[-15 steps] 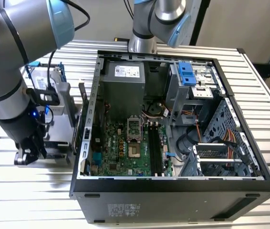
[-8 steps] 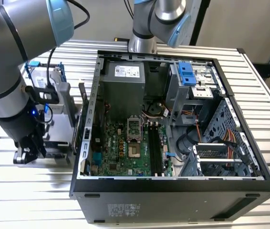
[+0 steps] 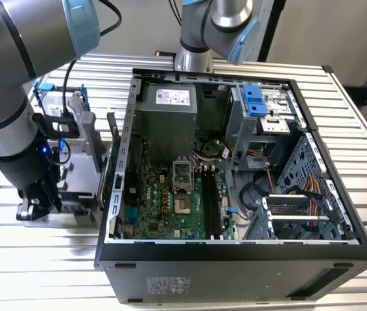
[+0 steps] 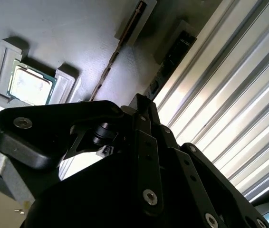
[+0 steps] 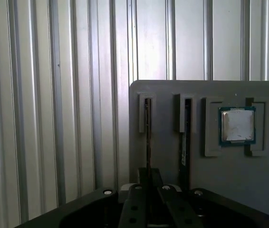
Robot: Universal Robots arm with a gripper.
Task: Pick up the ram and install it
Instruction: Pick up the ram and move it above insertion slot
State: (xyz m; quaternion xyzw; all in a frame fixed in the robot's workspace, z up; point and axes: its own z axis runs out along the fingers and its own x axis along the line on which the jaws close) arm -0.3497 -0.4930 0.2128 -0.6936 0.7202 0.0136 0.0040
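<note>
The ram (image 5: 148, 142) stands on edge in a slot of a grey holder plate (image 5: 229, 185), close to the plate's edge. In the first wrist view my gripper (image 5: 149, 178) sits right over the stick's line, fingers drawn together on it. In the second wrist view the ram (image 4: 107, 73) runs as a thin dark line toward my gripper (image 4: 141, 102) and disappears behind its black links. In the exterior view my gripper (image 3: 37, 206) is low over the table at the exterior view's left, beside the open computer case (image 3: 235, 259).
A second dark stick (image 5: 187, 137) stands in the neighbouring slot, and a square processor chip (image 5: 238, 125) lies beyond it. Inside the case are the green motherboard (image 3: 161, 207) and its long memory slots (image 3: 213, 201). A hard drive in a blue bracket (image 3: 63, 107) stands behind my arm. Another arm's base (image 3: 196, 45) rises behind the case.
</note>
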